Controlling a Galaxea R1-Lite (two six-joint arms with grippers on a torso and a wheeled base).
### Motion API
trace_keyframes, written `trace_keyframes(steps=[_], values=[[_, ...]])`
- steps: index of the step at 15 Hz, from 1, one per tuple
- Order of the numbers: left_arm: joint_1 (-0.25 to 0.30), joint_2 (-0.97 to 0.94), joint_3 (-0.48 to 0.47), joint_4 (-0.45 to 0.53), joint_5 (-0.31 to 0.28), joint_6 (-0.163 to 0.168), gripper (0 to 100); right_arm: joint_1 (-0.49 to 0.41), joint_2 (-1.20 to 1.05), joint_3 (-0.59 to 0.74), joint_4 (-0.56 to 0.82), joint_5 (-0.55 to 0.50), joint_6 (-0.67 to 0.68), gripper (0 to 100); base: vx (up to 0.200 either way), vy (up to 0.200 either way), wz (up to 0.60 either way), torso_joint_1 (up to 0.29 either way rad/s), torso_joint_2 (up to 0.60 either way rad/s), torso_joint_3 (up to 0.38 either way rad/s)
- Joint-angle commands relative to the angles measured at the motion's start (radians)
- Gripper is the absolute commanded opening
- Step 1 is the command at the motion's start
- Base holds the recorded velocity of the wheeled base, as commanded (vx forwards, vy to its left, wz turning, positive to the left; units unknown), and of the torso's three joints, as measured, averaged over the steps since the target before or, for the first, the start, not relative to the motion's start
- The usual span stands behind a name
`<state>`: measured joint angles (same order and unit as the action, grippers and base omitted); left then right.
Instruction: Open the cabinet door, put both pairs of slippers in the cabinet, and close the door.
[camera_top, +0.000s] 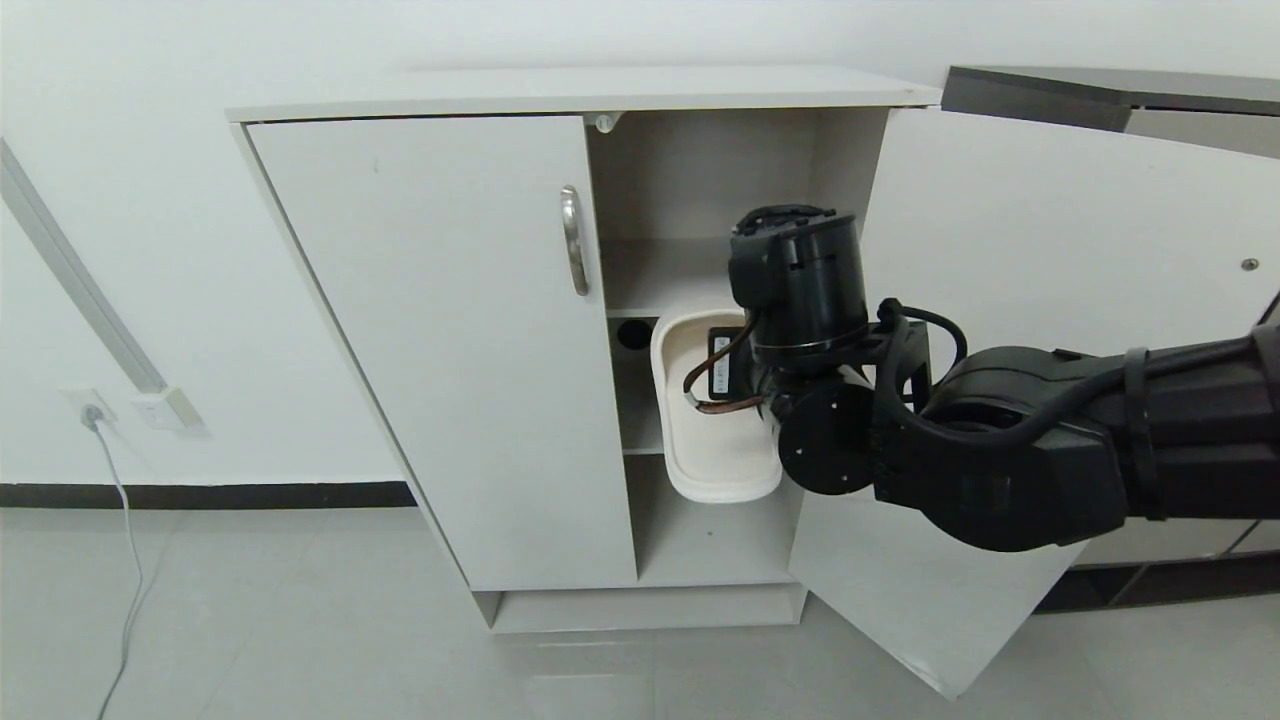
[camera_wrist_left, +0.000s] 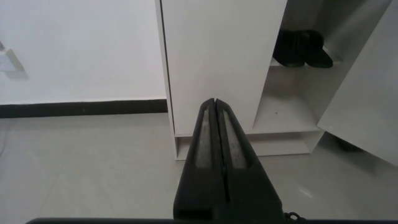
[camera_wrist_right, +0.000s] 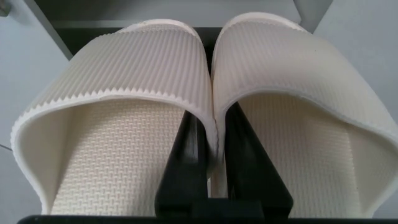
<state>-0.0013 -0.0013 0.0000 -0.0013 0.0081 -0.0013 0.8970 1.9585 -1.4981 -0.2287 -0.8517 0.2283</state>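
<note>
A white cabinet fills the middle of the head view, standing on a pale tiled floor against a white wall. Its left door is closed. Its right door is swung wide open towards the right of the frame, showing the shelves of the right compartment.

The black right arm comes in from the right edge and ends at the open compartment in the centre of the frame. There a cream pair of slippers stands on edge with a sole facing the camera, in front of the middle shelves. How far inside it sits cannot be told.

In the right wrist view the two cream slippers lie side by side, straps towards the upper part of the frame. The right gripper is clamped on them: its dark fingers pinch the two touching inner edges between them.

In the left wrist view a dark pair of slippers rests on a shelf inside the cabinet, at the upper right of the frame. The left gripper is at the lower centre, above the floor and apart from the cabinet, its fingers pressed together on nothing.

A metal handle sits upright by the closed door's right edge. A wall socket with a grey cable is at the left of the head view.
</note>
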Motion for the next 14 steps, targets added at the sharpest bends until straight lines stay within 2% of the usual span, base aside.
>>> trace_keyframes(steps=[1,2,14], values=[[0.000,0.001,0.000,0.000,0.001,0.000,0,0.000,0.000,-0.002,-0.001,0.000,-0.006,0,0.000,0.000,0.00,0.000,0.00,0.000],[0.000,0.001,0.000,0.000,0.003,-0.002,0,0.000,0.000,-0.002,-0.001,0.000,-0.010,0,0.000,0.000,0.00,0.000,0.00,0.000],[0.000,0.001,0.000,0.000,-0.002,0.001,0,-0.001,0.023,-0.004,-0.003,0.002,-0.012,0,0.200,0.000,0.00,0.000,0.00,0.002]])
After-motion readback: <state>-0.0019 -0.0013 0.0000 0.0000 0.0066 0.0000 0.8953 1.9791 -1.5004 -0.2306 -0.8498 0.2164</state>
